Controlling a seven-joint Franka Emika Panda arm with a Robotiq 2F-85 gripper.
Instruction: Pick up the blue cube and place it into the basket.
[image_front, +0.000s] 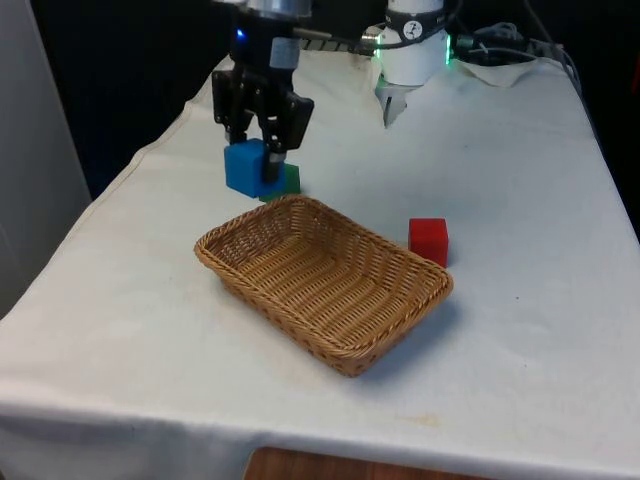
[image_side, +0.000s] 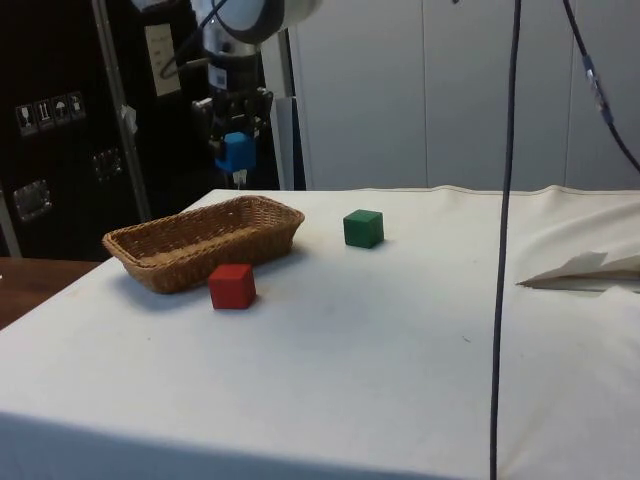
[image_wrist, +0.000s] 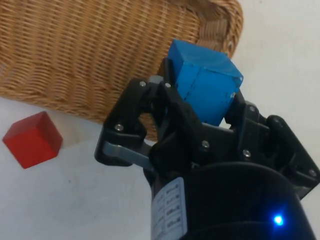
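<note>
My gripper is shut on the blue cube, which hangs in the air above the table. It hovers just behind the far corner of the wicker basket. From the side, the blue cube sits well above the basket, over its far rim. In the wrist view the blue cube is pinched between the black fingers, with the basket beneath.
A green cube rests on the cloth just behind the held cube, near the basket's far corner. A red cube stands beside the basket on the front view's right. The cloth is rumpled near the robot's base.
</note>
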